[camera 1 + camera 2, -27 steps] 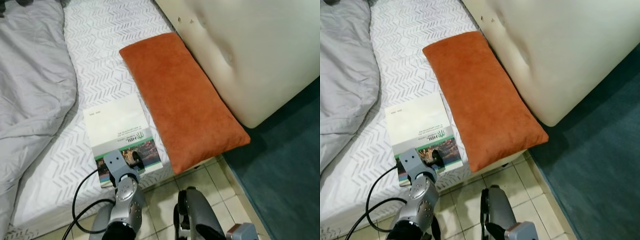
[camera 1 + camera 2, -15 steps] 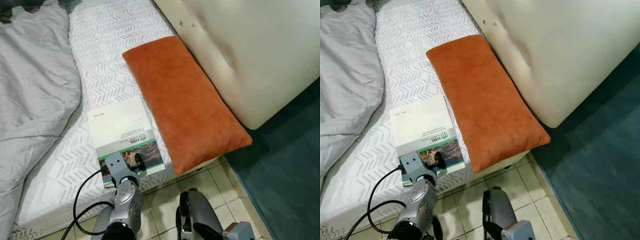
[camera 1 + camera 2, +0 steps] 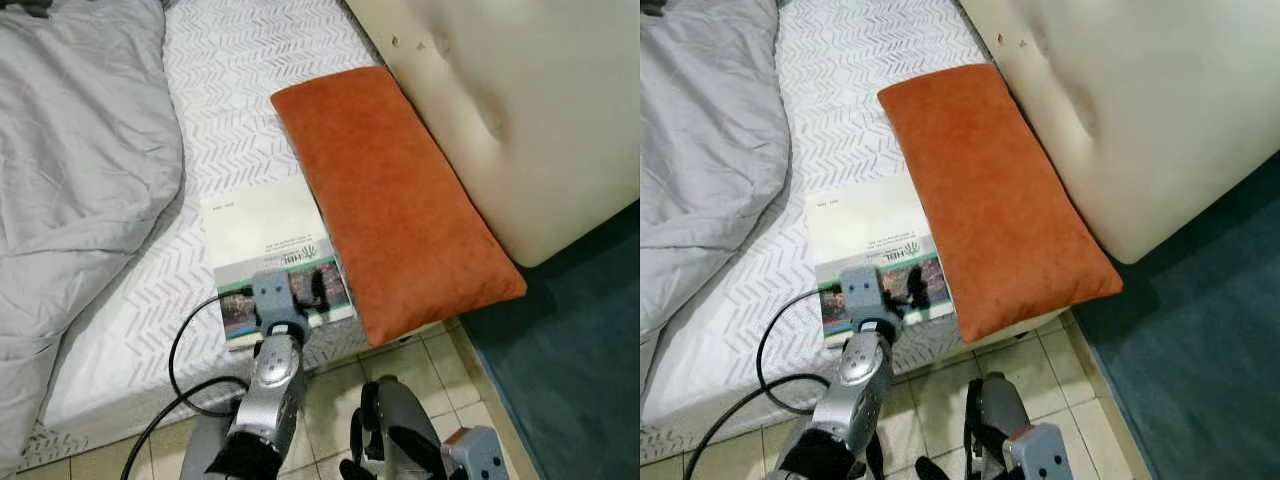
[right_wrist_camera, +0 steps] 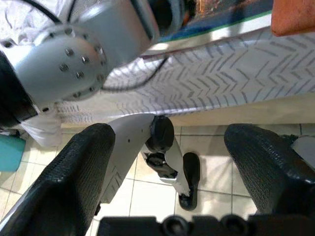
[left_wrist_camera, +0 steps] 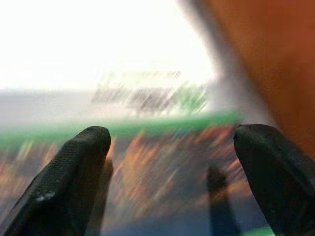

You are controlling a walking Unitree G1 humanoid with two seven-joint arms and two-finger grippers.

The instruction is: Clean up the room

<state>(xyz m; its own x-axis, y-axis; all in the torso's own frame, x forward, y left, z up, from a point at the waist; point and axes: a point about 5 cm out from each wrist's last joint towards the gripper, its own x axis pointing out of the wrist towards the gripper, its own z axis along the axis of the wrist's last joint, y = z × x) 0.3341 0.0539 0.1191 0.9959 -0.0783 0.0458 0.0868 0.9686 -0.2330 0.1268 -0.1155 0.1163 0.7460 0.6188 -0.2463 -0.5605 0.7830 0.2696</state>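
Over the bed edge, left gripper (image 3: 300, 290) had advanced onto the book (image 3: 268, 240), fingers wide, nothing held; grasp likely next.

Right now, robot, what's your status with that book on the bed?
Left claw open, over the book. Right claw open, well above the floor. Book flat on the mattress, orange pillow right beside it.

Bright even light, blurred left wrist view
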